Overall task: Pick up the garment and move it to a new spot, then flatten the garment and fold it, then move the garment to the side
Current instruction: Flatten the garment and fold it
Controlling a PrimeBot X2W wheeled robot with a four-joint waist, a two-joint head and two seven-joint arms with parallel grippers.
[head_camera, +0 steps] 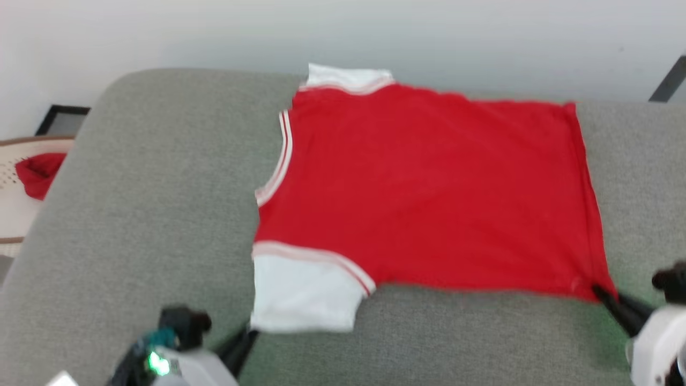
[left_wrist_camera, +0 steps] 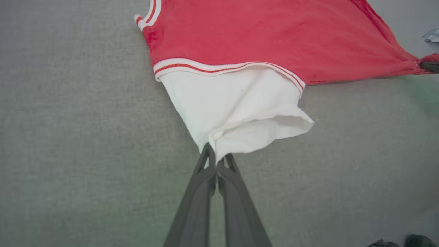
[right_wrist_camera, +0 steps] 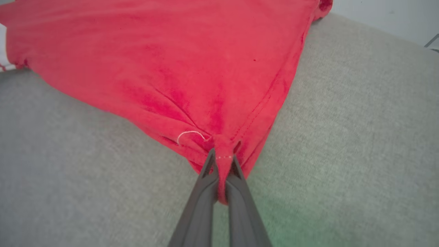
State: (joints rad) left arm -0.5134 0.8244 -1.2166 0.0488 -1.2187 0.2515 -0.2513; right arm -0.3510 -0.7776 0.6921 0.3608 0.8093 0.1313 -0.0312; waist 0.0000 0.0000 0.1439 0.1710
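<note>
Two grippers, both pinched tight, hold one garment [head_camera: 429,187] spread flat on the grey cushion [head_camera: 150,214]: left gripper [left_wrist_camera: 217,155] clamps its white sleeve, right gripper [right_wrist_camera: 223,157] its red hem corner.

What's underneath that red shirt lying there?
The shirt lies spread on a grey cushion, which shows beside it and in front of it. The part beneath the cloth is covered, so I cannot tell whether anything else is under it.
</note>
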